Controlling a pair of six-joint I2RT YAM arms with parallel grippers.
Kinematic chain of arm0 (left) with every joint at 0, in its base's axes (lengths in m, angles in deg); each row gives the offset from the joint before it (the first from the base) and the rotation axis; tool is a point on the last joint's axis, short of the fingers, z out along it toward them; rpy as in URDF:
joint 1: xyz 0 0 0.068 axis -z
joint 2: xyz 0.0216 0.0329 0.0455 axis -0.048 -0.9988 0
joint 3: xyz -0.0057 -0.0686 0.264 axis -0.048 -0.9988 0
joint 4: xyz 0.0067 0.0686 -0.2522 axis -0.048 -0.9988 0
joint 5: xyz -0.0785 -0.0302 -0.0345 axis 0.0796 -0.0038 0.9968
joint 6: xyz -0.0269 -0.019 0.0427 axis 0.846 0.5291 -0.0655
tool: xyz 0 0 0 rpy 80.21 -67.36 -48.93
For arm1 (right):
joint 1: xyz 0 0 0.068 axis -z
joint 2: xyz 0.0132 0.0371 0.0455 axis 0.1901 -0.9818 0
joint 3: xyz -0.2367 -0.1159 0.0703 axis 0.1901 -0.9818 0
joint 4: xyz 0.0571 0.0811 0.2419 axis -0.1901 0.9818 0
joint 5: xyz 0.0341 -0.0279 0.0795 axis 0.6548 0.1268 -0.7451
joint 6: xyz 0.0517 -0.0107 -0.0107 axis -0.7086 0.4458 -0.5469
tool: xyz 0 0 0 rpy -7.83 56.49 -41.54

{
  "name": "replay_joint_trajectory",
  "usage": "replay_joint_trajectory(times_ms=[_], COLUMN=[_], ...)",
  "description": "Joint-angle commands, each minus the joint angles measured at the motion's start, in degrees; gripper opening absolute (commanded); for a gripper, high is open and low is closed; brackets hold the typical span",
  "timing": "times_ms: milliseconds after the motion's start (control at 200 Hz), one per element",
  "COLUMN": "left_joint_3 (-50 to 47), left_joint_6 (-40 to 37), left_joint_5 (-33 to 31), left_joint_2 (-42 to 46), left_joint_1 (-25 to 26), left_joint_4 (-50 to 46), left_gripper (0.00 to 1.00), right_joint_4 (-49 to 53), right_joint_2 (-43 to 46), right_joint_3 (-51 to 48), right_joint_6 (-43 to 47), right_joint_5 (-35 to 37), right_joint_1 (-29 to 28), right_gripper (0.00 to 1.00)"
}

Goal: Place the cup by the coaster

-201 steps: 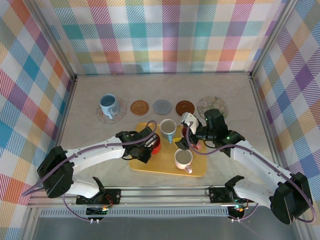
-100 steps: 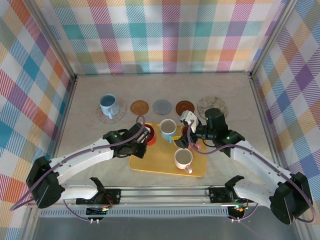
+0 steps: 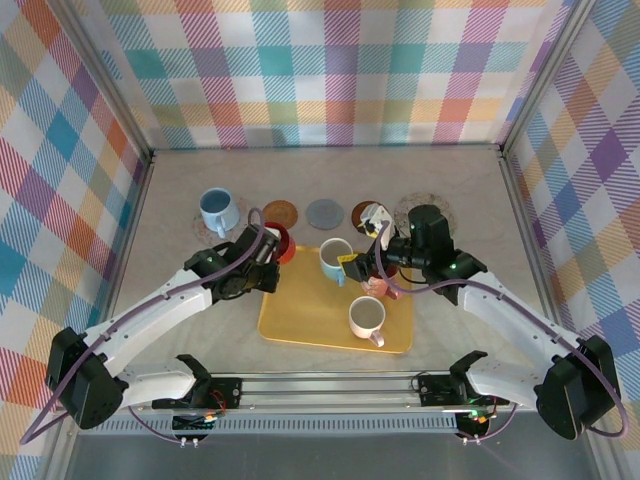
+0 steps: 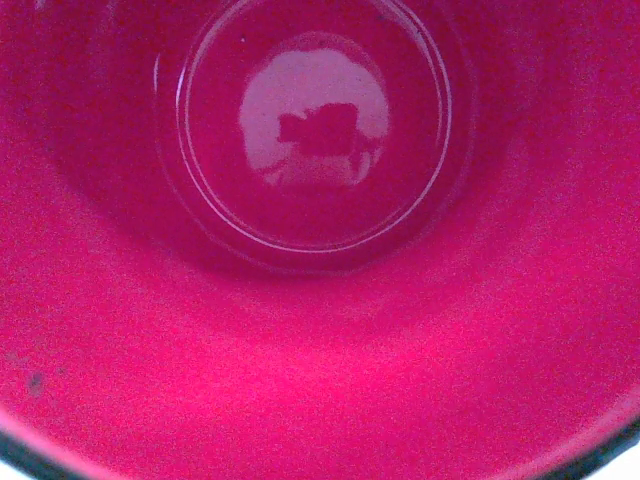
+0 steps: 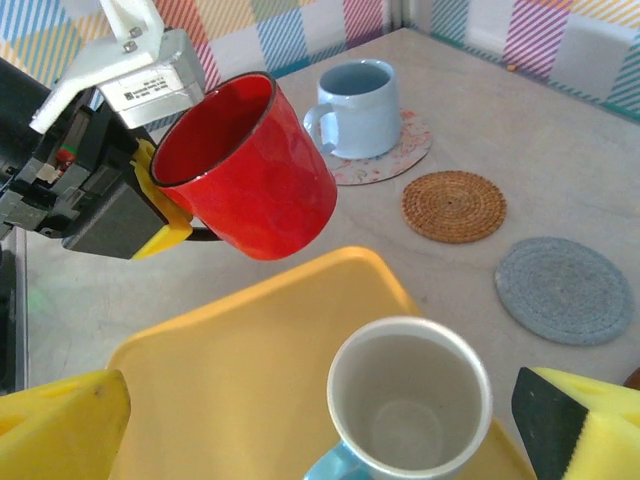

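Observation:
My left gripper (image 3: 262,256) is shut on a red cup (image 3: 277,241) and holds it tilted above the table, just off the tray's far left corner. A woven brown coaster (image 3: 279,213) lies just beyond it. In the right wrist view the red cup (image 5: 246,166) hangs from the left gripper's yellow fingers (image 5: 163,226), near the woven coaster (image 5: 455,205). The cup's glossy red inside (image 4: 320,150) faces the left wrist camera. My right gripper (image 3: 352,268) stands open above a light blue cup (image 3: 335,260) with a white inside (image 5: 410,395) on the yellow tray (image 3: 300,318).
A pale blue cup (image 3: 216,209) stands on a floral coaster (image 3: 235,235) at the far left. The row goes on rightward with a grey coaster (image 3: 324,213), a dark brown coaster (image 3: 366,213) and another floral coaster (image 3: 435,208). A white cup (image 3: 367,317) sits on the tray's near side.
The left arm lifted the red cup off the tray and carried it back and left toward the woven coaster. The right gripper shifted slightly left, still open above the light blue cup.

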Motion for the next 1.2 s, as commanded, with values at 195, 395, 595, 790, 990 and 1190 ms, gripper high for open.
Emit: replay_joint_trajectory(times_ms=[195, 395, 595, 790, 990, 1190], left_joint_3=[7.8, 10.5, 12.8, 13.7, 15.8, 19.0], left_joint_6=[-4.8, -4.9, -4.7, -6.4, -7.3, -8.2], left_joint_5=[3.0, 5.9, 7.0, 8.3, 9.1, 7.1], left_joint_2=[-5.8, -11.7, -17.3, -22.1, -26.6, -31.0], left_joint_1=[-6.5, -9.5, -11.2, -13.1, -14.7, -15.5], left_joint_4=[5.6, 7.7, 9.6, 12.1, 15.1, 16.0], left_gripper=[0.0, 0.0, 0.0, 0.0, 0.0, 0.0], right_joint_4=[-3.9, -4.2, -4.0, -5.1, -5.6, -5.0], right_joint_2=[-1.4, -2.9, -5.0, -7.1, -8.8, -10.3], right_joint_3=[1.3, 1.2, 1.7, 2.2, 2.8, 3.9], right_joint_6=[-4.5, -4.5, -3.8, -3.5, -3.4, -3.0], right_joint_5=[4.4, 4.3, 5.2, 6.2, 7.3, 6.8], right_joint_1=[-0.3, -0.4, -0.4, -0.4, -0.4, -0.4], right_gripper=[0.99, 0.99, 0.99, 0.99, 0.99, 0.99])
